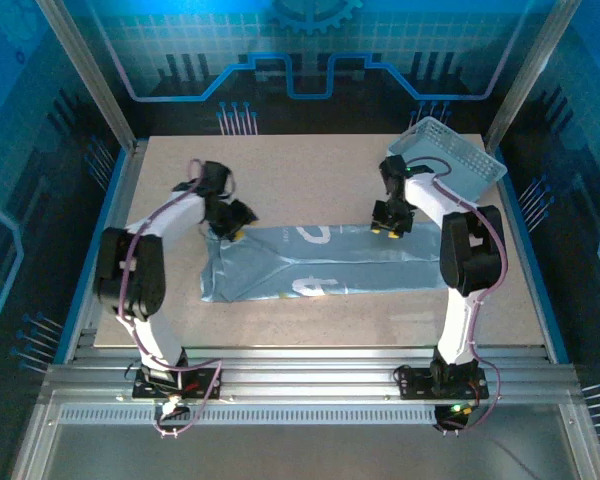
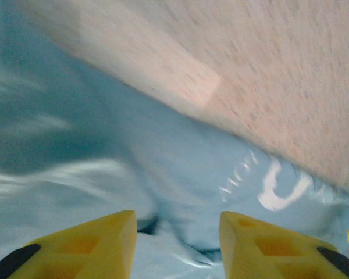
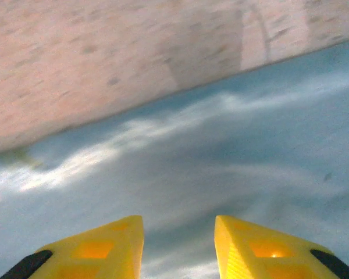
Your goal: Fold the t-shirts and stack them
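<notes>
Looking at a t-shirt (image 1: 320, 262) laid as a long folded band across the middle of the worktop (image 1: 310, 170), white lettering up. Holding nothing with the left pincer (image 1: 232, 218), jaws apart over the far left corner; likewise with the right pincer (image 1: 390, 228), apart above the far right edge. Judging the cloth soft, light and limp, likely to sag: best pinched at corners, both layers together, lifted evenly
</notes>
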